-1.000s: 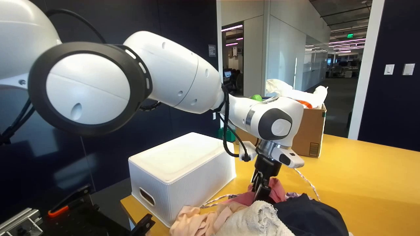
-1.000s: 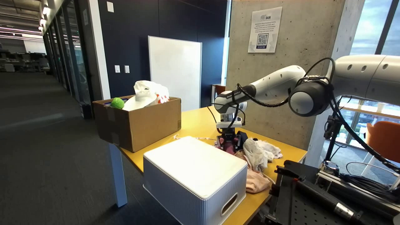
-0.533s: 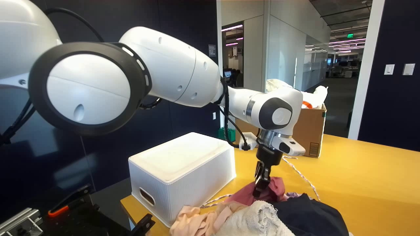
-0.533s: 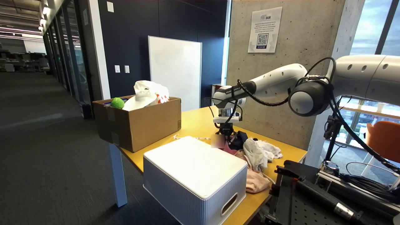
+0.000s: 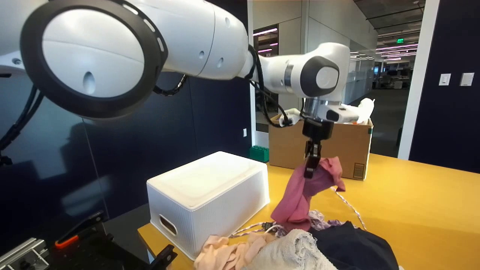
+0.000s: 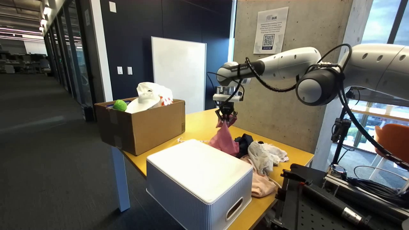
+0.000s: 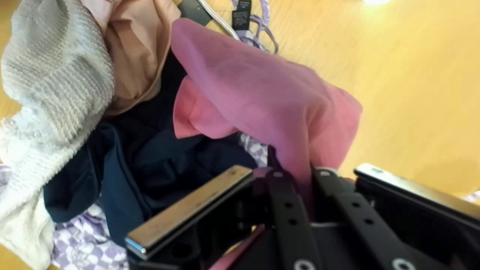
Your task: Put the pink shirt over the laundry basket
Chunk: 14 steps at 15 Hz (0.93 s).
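Cloth of the pink shirt was pinched in the end effector, which was almost fully closed on a narrow fold. A short flap stuck out beside the grip, while the longer part hung below it, its long axis steep; whether the lowest edge cleared the pile of clothes could not be told. That axis slanted left, in an exterior view, toward the laundry basket, which stood apparently bottom up on the desk, near the shirt's hanging end but apart from the end effector. The coming move would likely turn on sideways travel, probably with more lift so the loose cloth could pass over the basket's edge. Farther back, the arm stretched high over the desk, pointing the end effector nearly straight down.
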Tool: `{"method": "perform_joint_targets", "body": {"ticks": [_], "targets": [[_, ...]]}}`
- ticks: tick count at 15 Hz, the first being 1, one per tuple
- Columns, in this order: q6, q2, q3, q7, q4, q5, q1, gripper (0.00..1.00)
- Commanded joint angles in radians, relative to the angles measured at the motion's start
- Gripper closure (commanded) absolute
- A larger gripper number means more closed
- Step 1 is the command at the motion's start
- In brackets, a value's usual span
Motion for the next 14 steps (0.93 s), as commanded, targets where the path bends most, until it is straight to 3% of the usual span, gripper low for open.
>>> {"method": "perform_joint_targets", "body": {"ticks": [1,8,14], "targets": [[0.002,-0.084,0.038,-0.018,0.021,-0.049,0.026,0.98],[-0.03,-0.216,0.051,-0.133,0.033,-0.147,0.191,0.98],[-0.236,-0.3,0.098,-0.218,-0.004,-0.154,0.376,0.98]]}}
